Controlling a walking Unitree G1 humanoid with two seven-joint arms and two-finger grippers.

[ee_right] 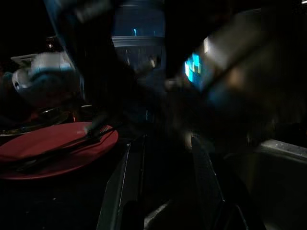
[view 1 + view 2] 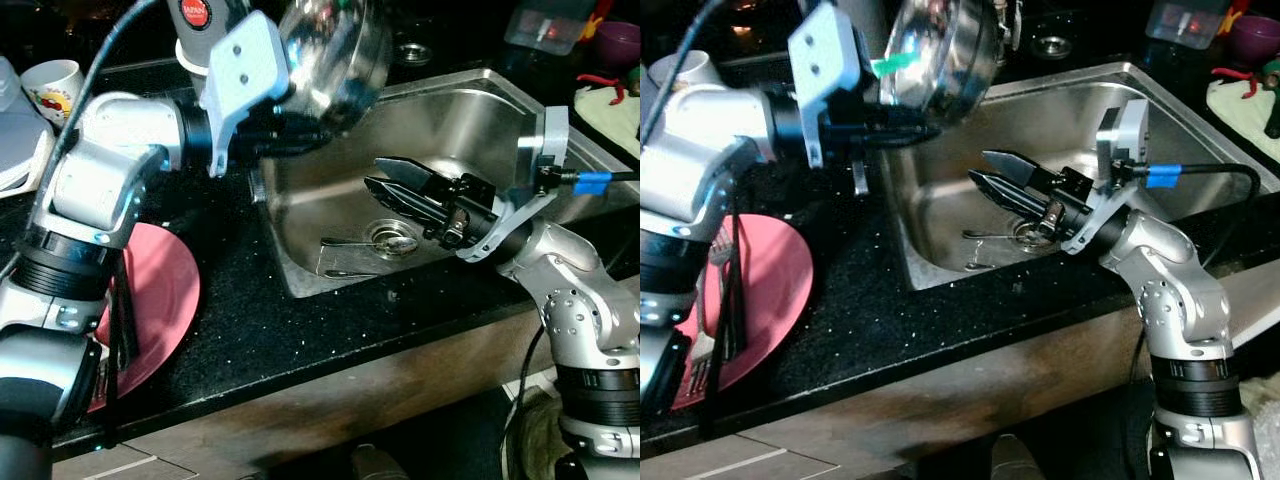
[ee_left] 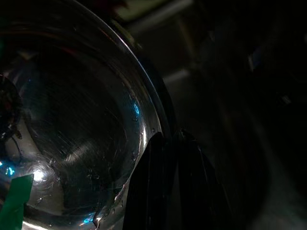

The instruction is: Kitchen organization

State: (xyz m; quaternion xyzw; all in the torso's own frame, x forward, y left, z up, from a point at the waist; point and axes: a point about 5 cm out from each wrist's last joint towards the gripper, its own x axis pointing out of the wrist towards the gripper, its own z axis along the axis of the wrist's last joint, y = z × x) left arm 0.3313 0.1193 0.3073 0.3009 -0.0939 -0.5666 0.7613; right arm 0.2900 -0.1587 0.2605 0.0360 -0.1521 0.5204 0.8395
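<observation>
Left gripper point(image 2: 300, 135) clenched on bowl point(image 2: 335, 55) rim, bowl tilted, held over sink's point(image 2: 480, 130) left edge. Right gripper point(image 2: 385, 180) released, empty, above sink. Spoons point(image 2: 365, 243) by drain lay below right fingers, handles pointing left; right arm nearer.

Bowl point(image 2: 335, 55) cut off by the top edge; rim partly hidden behind left gripper point(image 2: 285, 135). Plate point(image 2: 160, 300) half covered by the left arm. Spoons point(image 2: 365, 243) by the drain partly behind right gripper point(image 2: 385, 182). Right wrist view dark, heavily blurred. Mug point(image 2: 52, 88) print too small to read.
</observation>
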